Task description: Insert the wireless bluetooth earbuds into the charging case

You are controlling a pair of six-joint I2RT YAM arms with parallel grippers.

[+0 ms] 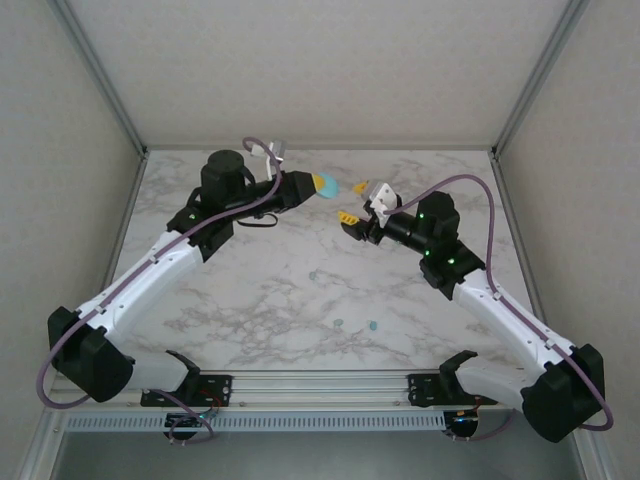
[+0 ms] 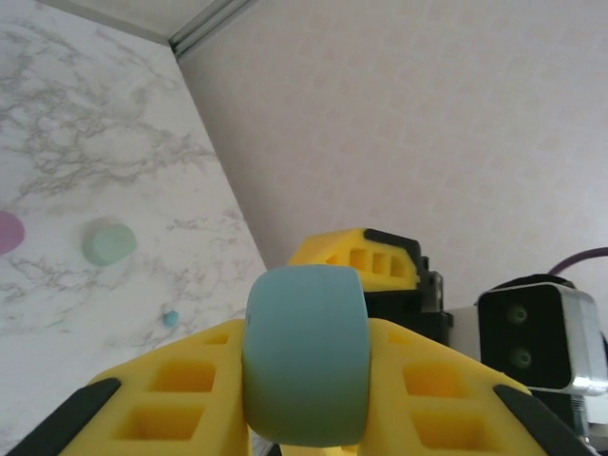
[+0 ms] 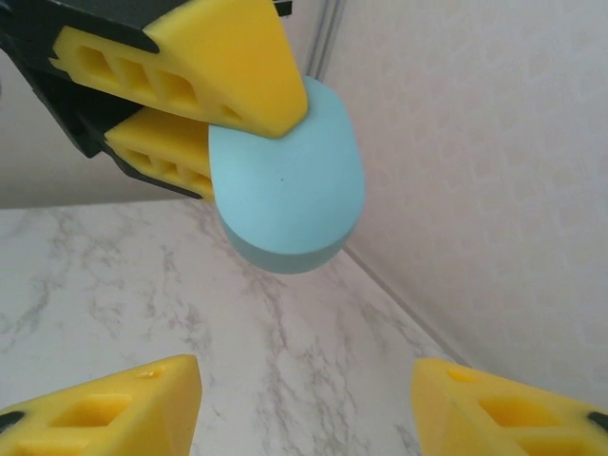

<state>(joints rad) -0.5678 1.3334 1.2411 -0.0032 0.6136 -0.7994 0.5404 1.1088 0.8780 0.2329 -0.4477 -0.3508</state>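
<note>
Marble-patterned tabletop point(image 1: 290, 290) fills your workspace, boxed in by pale walls point(image 1: 300, 70).

Your left arm point(image 1: 150, 275) stretches toward the far middle of the table. Your right arm point(image 1: 500, 305) reaches in from the other side, so the 2 wrists face each other, close but not touching.

Your left gripper point(image 1: 312, 184) is clamped tight on the teal case point(image 1: 327, 184). In the left wrist view its 2 yellow fingers point(image 2: 171, 399) press the case from either side and hold it up off the marble. You cannot tell whether the lid is open.

Your right gripper point(image 1: 354, 202) stands just beside that case with its jaws spread wide and nothing between them. In the right wrist view the case hangs ahead of its fingertips, clear of both.

The earbuds lie well apart from both grippers, on the near half of the table. From above you can see a teal earbud point(image 1: 373, 326) and a greenish earbud point(image 1: 338, 323) near each other but apart.

In the left wrist view a mint-green round piece point(image 2: 107, 242) rests on the marble, with a pink piece point(image 2: 8, 231) beside it, cut off by the frame edge. A tiny teal bit point(image 2: 170, 318) lies near them. You cannot tell whether these match the 2 pieces seen from above.
</note>
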